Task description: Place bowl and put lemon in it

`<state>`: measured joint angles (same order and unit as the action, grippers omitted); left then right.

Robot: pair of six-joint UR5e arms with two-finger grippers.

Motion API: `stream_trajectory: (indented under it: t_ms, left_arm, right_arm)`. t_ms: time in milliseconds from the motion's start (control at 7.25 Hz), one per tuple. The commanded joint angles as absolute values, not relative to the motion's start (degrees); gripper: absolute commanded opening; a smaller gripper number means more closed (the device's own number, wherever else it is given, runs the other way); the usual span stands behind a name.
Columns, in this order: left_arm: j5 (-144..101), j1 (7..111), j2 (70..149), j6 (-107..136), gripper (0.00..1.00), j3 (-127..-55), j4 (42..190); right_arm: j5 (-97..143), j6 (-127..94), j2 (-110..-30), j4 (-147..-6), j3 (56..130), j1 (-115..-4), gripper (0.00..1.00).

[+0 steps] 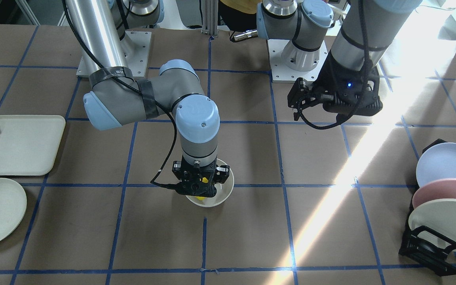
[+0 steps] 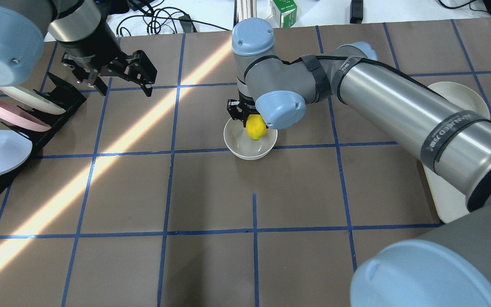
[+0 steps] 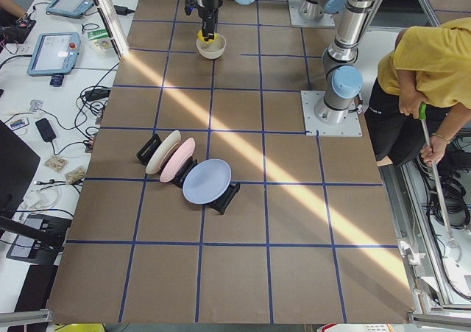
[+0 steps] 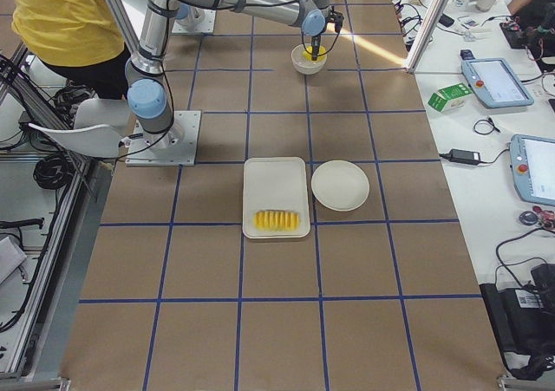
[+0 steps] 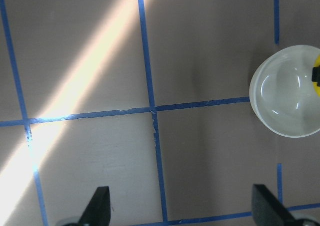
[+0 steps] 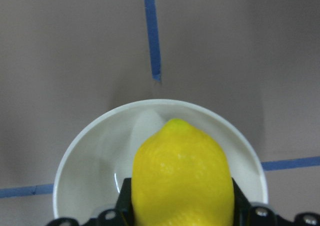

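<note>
Lemon (image 6: 182,176), whole, bright yellow and oval, hangs low over the small deep cream-white glossy bowl (image 2: 242,144), pinched between the jaws of the right gripper (image 1: 198,189); whether it touches the inside I cannot tell; the bowl stands upright near the middle of the brown blue-taped table (image 2: 211,192), so placing looks done and only the release is left; the left gripper (image 2: 122,81) hovers well apart, jaws spread wide, holding nothing.

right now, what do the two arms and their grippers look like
Both arms are silver tubes with grey joints and light-blue caps. The right arm has black tape wraps, a black cable and a lettered band. The left arm carries a black cable too. The left gripper and right gripper are black, two-fingered.
</note>
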<state>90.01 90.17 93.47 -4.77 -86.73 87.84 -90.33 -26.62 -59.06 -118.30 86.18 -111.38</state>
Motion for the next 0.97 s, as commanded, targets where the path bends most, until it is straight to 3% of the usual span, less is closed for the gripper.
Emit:
stream_trajectory:
  t_ms: [0, 138, 276, 414, 552, 828]
  left_arm:
    - [91.14, 89.91, 92.29, -5.01, 1.0, -87.01, 89.12]
    - [91.14, 89.83, 92.63, -5.01, 1.0, -86.49, 89.47]
    - [90.79, 89.39, 92.55, -5.1, 1.0, -86.48, 89.47]
    - [90.36, 89.12, 92.72, -5.27, 1.0, -86.48, 89.47]
    - [90.44, 89.12, 92.64, -5.27, 1.0, -86.4, 89.56]
    - [89.31, 88.6, 92.63, -5.36, 1.0, -85.26, 92.26]
  right_arm:
    - [-89.83, -27.25, -57.13, -119.71, 86.31, -112.94, 0.0]
    - [-89.82, -27.25, -56.78, -119.71, 86.4, -113.2, 0.02]
    - [-90.0, -26.99, -56.69, -119.88, 86.4, -113.2, 0.53]
    - [-90.09, -26.46, -56.69, -119.71, 86.48, -113.2, 0.86]
    - [-90.52, -26.28, -56.95, -119.62, 86.4, -112.94, 1.0]
    - [-90.87, -26.28, -59.05, -118.83, 86.22, -112.41, 1.0]
